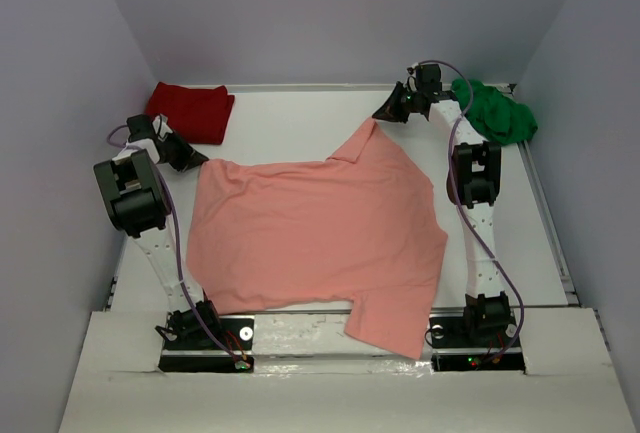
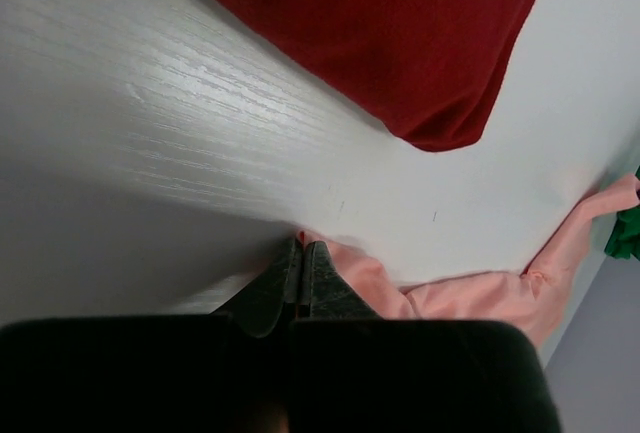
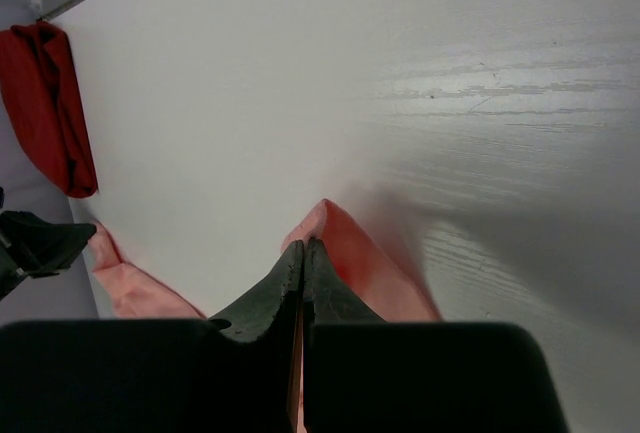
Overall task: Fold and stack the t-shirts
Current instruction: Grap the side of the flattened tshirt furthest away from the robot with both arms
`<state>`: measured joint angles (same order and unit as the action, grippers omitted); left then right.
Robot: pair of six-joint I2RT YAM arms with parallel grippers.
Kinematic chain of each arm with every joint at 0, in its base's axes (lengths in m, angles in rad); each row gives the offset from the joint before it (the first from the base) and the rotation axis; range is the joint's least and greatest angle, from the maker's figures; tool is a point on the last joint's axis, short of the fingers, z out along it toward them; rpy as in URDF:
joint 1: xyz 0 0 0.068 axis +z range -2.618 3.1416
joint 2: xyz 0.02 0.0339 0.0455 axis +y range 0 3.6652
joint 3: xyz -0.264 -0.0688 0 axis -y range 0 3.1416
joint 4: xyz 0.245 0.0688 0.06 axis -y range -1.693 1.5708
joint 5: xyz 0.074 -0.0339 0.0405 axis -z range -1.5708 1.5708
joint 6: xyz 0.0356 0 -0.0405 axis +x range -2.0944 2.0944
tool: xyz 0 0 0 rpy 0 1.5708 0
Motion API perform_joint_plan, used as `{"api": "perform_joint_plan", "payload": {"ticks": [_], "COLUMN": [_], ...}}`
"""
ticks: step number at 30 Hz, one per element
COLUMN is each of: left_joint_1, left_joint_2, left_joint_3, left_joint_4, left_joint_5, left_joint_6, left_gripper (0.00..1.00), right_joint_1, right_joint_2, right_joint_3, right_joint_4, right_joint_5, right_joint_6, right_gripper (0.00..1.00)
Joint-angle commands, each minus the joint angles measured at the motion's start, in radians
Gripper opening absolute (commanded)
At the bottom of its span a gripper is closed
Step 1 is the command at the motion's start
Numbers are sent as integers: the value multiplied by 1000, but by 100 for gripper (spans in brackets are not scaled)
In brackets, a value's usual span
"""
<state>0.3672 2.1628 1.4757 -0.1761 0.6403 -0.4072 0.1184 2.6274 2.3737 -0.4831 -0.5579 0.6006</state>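
Note:
The salmon-pink t-shirt [image 1: 310, 233] lies spread across the middle of the table, one sleeve hanging over the near edge. My left gripper [image 1: 190, 158] is shut on its far left corner, seen pinched in the left wrist view [image 2: 350, 278]. My right gripper [image 1: 385, 113] is shut on its far right corner, which shows in the right wrist view [image 3: 350, 248]. The dark red t-shirt [image 1: 192, 111] lies folded at the far left and also shows in the left wrist view [image 2: 400, 23]. The bright green t-shirt [image 1: 495, 111] lies crumpled at the far right.
Grey walls close in the white table [image 1: 290, 123] on the left, back and right. A white strip [image 1: 300, 333] runs along the near edge between the arm bases.

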Motion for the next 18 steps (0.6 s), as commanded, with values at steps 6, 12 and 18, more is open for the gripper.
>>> {"api": "perform_joint_plan", "payload": {"ticks": [6, 12, 18], "left_joint_1": [-8, -8, -7], "left_joint_2": [-41, -110, -133], "left_joint_3": [34, 106, 189], "left_joint_4": [-92, -151, -220], "left_joint_5": [-2, -48, -77], "left_joint_6": [41, 64, 87], "left_gripper": [0, 0, 0], "right_joint_1": [3, -6, -39], "right_joint_2": [-102, -161, -222], "right_joint_3": [-4, -5, -33], "right_joint_4": [1, -5, -9], "right_joint_5": [-13, -8, -5], "right_joint_6": [-21, -28, -30], "right_gripper": [0, 0, 0]}}
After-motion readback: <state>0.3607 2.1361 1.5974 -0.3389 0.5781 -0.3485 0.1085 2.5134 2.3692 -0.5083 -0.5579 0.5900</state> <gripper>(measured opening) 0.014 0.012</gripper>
